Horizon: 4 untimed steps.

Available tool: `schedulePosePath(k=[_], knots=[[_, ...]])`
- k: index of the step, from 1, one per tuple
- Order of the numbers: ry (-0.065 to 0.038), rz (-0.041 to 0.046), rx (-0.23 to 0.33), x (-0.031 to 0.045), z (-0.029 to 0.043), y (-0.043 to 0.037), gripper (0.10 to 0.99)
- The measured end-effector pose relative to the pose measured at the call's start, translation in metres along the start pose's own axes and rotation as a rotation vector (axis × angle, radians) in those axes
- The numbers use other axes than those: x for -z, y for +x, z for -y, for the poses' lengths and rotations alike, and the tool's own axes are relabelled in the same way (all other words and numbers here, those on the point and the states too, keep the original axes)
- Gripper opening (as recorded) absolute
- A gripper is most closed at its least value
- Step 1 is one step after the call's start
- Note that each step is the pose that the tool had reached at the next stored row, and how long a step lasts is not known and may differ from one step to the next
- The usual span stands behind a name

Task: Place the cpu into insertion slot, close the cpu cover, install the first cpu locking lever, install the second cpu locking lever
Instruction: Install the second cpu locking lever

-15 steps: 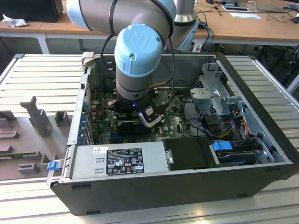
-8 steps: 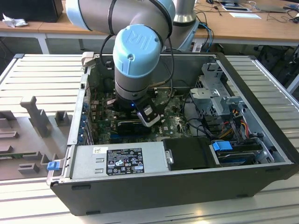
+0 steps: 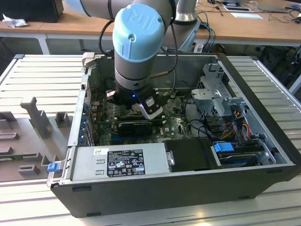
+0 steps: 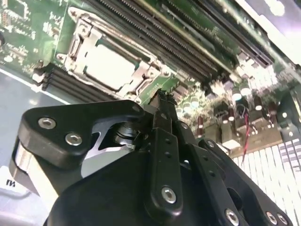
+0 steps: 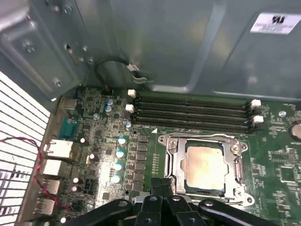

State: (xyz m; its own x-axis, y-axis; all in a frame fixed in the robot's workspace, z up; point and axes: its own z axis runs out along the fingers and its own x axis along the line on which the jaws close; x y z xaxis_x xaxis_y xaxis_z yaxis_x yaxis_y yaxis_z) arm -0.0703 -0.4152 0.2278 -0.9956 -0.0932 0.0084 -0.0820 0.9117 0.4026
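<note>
The cpu (image 5: 204, 165) is seen seated in the insertion slot (image 5: 170, 162), framed by the cpu cover (image 5: 237, 165). The fingers (image 4: 162, 106) are closed together, empty, just beside it. The cover is judged thin, stiff and springy, best pressed at its free edge.

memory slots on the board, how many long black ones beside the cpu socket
4, side by side in one bank between the insertion slot and the case wall; white latches mark their ends. None look hidden in the first wrist view.

A robotics lab: an opened computer case (image 3: 188, 141) on a slatted metal workbench (image 3: 42, 75), cabled desks (image 3: 263, 23) behind
</note>
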Motion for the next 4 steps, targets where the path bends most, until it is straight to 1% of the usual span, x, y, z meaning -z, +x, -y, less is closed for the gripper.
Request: schedulePosePath(k=[1,4], knots=[[0.000,0.0000,0.000,0.0048,-0.0021,0.0001,0.106],[0.000,0.0001,0.000,0.0058,-0.0026,0.0000,0.106]])
